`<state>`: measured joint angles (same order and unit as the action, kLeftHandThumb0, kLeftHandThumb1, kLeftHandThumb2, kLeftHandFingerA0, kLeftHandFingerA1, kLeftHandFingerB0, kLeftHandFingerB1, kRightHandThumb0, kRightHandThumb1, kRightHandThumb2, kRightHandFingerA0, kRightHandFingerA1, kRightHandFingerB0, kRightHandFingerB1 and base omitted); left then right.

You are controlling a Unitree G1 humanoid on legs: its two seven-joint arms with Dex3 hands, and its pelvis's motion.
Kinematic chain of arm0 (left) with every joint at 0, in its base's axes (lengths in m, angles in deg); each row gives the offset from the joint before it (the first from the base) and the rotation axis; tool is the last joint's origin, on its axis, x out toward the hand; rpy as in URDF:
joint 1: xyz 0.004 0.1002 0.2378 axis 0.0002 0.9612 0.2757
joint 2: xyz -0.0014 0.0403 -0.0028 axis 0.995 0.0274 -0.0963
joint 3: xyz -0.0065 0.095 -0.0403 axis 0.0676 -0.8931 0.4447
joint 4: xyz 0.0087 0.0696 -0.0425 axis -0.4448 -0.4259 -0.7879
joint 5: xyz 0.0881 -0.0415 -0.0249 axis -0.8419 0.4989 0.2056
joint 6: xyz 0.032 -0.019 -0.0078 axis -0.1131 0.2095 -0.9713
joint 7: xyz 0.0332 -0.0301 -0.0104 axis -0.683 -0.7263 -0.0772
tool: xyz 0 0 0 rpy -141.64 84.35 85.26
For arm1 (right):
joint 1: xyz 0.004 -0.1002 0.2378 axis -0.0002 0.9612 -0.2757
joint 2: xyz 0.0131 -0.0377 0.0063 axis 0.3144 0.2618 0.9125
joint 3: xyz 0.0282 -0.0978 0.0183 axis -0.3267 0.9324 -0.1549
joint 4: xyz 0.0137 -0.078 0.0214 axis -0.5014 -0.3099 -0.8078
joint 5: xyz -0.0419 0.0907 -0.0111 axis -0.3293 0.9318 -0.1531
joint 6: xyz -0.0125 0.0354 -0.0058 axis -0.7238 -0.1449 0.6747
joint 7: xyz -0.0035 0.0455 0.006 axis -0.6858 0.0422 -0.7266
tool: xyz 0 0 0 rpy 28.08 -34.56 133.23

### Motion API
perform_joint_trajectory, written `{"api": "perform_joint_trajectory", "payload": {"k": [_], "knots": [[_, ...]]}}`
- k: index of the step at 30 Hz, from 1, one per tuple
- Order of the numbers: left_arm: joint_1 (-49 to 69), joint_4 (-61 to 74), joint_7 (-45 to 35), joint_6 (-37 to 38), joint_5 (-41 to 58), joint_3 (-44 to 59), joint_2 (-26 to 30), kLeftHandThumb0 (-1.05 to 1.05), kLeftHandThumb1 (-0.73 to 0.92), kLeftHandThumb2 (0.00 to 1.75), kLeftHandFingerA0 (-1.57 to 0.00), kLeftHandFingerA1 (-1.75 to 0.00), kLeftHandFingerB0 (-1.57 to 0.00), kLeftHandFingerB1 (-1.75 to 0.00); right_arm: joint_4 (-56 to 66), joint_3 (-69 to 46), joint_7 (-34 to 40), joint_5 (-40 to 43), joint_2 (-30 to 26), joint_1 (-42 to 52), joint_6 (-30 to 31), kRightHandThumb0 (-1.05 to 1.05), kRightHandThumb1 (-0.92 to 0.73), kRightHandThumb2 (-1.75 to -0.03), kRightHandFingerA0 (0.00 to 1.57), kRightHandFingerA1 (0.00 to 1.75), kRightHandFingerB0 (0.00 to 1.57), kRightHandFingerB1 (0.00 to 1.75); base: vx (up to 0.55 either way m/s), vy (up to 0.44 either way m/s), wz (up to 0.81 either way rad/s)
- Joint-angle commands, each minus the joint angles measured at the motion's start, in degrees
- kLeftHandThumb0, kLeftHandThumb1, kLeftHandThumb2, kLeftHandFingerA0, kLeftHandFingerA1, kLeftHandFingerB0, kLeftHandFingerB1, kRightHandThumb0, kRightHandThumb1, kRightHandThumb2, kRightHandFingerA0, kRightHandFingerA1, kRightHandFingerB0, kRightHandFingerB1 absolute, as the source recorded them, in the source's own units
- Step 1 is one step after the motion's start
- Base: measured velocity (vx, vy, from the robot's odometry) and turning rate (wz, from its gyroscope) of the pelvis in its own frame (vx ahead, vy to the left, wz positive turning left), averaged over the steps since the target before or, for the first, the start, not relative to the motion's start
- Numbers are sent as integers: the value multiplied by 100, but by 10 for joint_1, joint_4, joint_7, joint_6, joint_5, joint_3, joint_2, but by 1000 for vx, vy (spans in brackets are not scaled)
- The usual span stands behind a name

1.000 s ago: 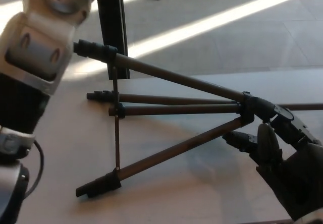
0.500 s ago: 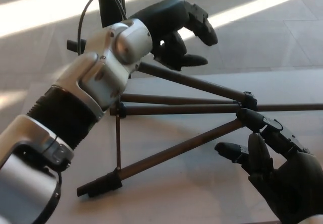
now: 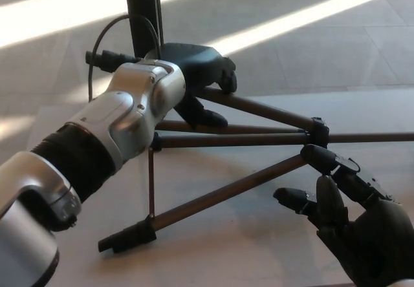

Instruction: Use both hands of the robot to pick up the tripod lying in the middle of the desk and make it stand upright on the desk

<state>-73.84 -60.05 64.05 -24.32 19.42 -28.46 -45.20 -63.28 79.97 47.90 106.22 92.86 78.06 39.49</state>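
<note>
The tripod (image 3: 223,191) lies flat on the pale desk (image 3: 246,248) with its three brown legs fanned out to the left from the black hub (image 3: 317,132). Thin braces link the legs near their black feet. My left hand (image 3: 194,74) reaches over the upper leg (image 3: 272,114). Its fingers (image 3: 223,74) curl over the tube and its thumb (image 3: 208,117) lies below, not clamped. My right hand (image 3: 352,219) is open at the lower right, palm up. One fingertip (image 3: 317,154) is just under the hub, beside the lower leg.
A black upright post (image 3: 142,9) stands beyond the desk's far edge, behind my left arm. A cable (image 3: 103,35) loops off my left forearm. The tripod's centre column (image 3: 375,136) runs off the right edge. Sunlit floor lies beyond the desk.
My left hand has dropped from above the tripod onto its upper leg, fingers now wrapping over the tube. My right hand stays near the hub, shifted slightly lower.
</note>
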Motion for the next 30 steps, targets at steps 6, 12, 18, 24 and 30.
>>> {"api": "perform_joint_trajectory", "payload": {"k": [6,12,18,24,30], "knots": [[-14,-31,75,19,-207,-98,28,-87,58,95,-5,-47,-22,-46,4,-4,1,0,-6,8,18,-71,-74,-62,74,83,69,54,0,0,0],[12,-55,192,22,-192,-56,8,-63,73,62,-47,-52,-41,-41,0,1,7,-16,-11,-1,22,-70,-75,-62,76,80,69,53,0,0,0],[32,-66,263,20,-202,-45,-5,-47,72,62,-95,-82,-57,-54,-6,9,-1,-23,-14,0,12,-66,-77,-63,76,82,65,54,0,0,0],[48,-80,265,38,-172,-11,-9,-20,51,57,-89,-167,-71,-78,-18,10,-6,-28,-15,-6,3,-66,-77,-63,78,87,69,55,0,0,0],[59,-94,246,21,-190,2,-14,-23,59,60,-81,-151,-74,-87,-18,11,-3,-22,-8,-23,15,-63,-74,-62,76,84,68,55,0,0,0]]}}
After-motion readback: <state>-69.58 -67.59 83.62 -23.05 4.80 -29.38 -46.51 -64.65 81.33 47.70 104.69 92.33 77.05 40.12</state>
